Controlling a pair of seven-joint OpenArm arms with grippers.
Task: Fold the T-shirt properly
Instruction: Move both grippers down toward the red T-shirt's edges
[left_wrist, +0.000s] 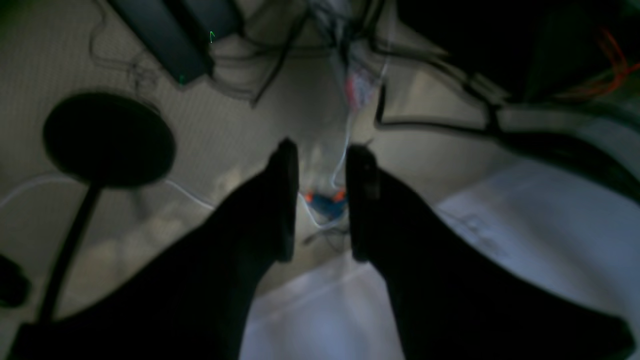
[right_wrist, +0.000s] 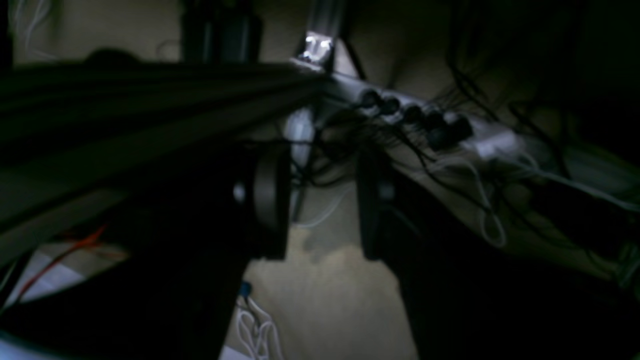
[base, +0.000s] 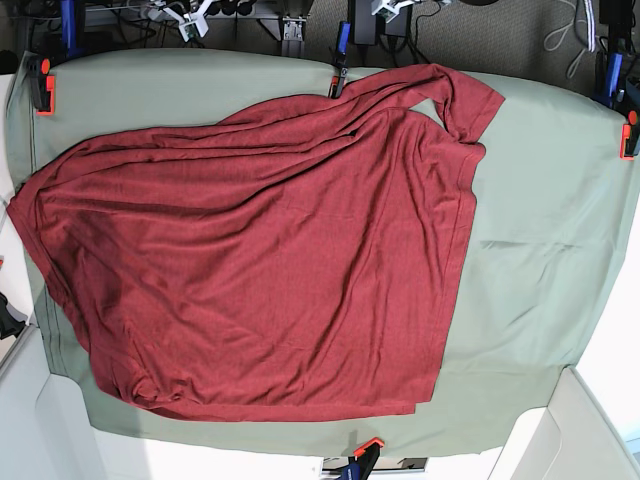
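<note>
T-shirt (base: 260, 260): maroon, spread rumpled over the sage-green cloth (base: 540, 240) on the desk. Left claw (left_wrist: 321, 200) and right claw (right_wrist: 322, 200): jaws parted, nothing held.

The maroon T-shirt (base: 260, 260) lies spread out and unfolded, rumpled with long diagonal creases. 1 sleeve bunches at the top right; its hem curls at the lower left.

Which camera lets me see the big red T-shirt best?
The base view. There the T-shirt lies spread and rumpled across the green cloth, seen whole from above. Both wrist views point at floor and cables instead, so they show none of it.
</note>
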